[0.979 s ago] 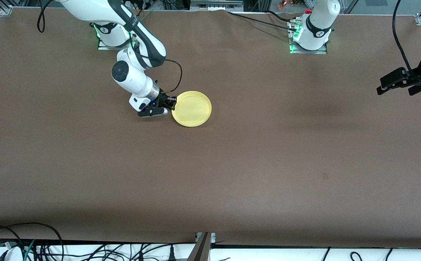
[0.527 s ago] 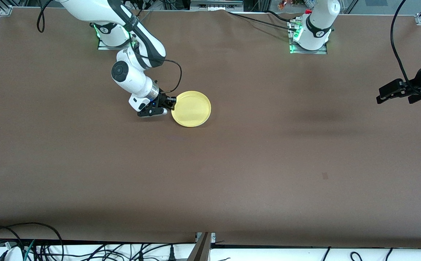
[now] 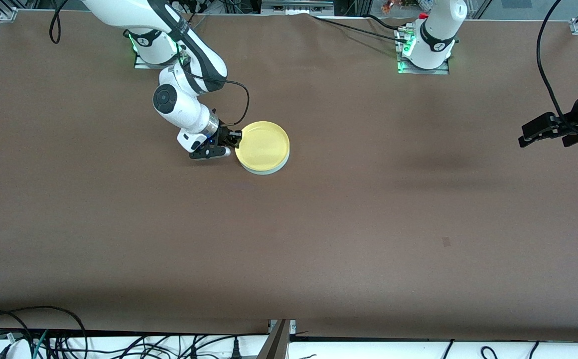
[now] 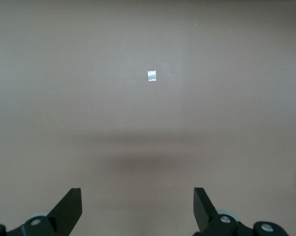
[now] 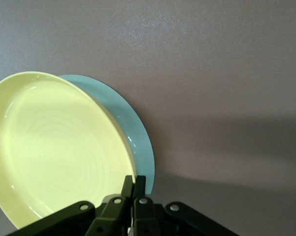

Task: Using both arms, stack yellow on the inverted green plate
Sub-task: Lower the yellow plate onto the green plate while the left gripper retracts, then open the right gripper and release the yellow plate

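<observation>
The yellow plate [image 3: 263,145] is over the pale green plate [image 3: 265,171], of which only a thin edge shows on the side nearer the front camera. My right gripper [image 3: 236,141] is shut on the yellow plate's rim at the side toward the right arm's end. In the right wrist view the yellow plate [image 5: 54,147] is tilted up off the green plate [image 5: 133,128], with my right gripper [image 5: 133,183] pinching its rim. My left gripper [image 3: 543,139] is open and empty, in the air over the table at the left arm's end; it also shows in the left wrist view [image 4: 137,201].
The brown table [image 3: 319,224] carries nothing else but a small pale fleck [image 4: 152,75] below the left gripper. Cables run along the front edge [image 3: 70,339].
The yellow plate has risen a little in my right gripper, and the green plate's edge now shows beneath it. My left gripper has shifted slightly at the table's end.
</observation>
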Robot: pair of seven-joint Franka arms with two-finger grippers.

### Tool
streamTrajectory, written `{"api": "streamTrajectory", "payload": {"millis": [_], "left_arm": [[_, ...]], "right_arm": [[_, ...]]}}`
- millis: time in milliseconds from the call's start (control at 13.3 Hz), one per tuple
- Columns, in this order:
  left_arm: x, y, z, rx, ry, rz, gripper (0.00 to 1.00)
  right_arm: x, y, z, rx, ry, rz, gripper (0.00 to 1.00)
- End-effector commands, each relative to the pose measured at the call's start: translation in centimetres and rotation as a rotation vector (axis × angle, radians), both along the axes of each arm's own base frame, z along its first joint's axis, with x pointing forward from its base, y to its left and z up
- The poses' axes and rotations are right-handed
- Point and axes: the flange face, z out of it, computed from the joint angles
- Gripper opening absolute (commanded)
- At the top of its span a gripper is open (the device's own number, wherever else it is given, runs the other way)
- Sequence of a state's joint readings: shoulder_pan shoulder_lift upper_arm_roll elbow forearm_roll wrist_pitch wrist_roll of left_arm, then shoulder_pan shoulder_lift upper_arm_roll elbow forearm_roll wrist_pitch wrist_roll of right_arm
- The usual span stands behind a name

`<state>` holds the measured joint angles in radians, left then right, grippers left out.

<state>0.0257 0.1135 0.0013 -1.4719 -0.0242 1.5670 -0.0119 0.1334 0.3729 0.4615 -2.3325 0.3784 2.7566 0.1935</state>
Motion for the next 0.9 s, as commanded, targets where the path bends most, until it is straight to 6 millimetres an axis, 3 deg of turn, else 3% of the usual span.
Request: {"api": "streamTrajectory", "payload": {"millis": [0,301,452,603,678,828], "left_arm": [[0.2,0.3,0.6,0.018,-0.015,-0.007,1.0],[0.2,0.2,0.6,0.015,-0.015,-0.007,1.0],[0.3,0.2,0.5,0.015,-0.015,-0.007,1.0],[0.3,0.2,0.5,0.015,-0.015,-0.007,1.0],[0.3,0.2,0.5,0.015,-0.015,-0.007,1.0],[0.3,0.2,0.5,0.013,-0.015,-0.007,1.0]], "right_arm": [[0.0,-0.3,0.9,0.001,-0.003,-0.017,0.99],[4.0,-0.6,4.5,0.02,-0.014,-0.026,1.0],[8.3,-2.3,9.0,-0.003,0.074,0.01,1.0],[12.8,-4.9,14.8,-0.108,0.091,0.097,1.0],[14.6,-6.4,17.9,-0.162,0.088,0.128,1.0],[17.2,-8.9,22.3,-0.223,0.084,0.166,1.0]]}}
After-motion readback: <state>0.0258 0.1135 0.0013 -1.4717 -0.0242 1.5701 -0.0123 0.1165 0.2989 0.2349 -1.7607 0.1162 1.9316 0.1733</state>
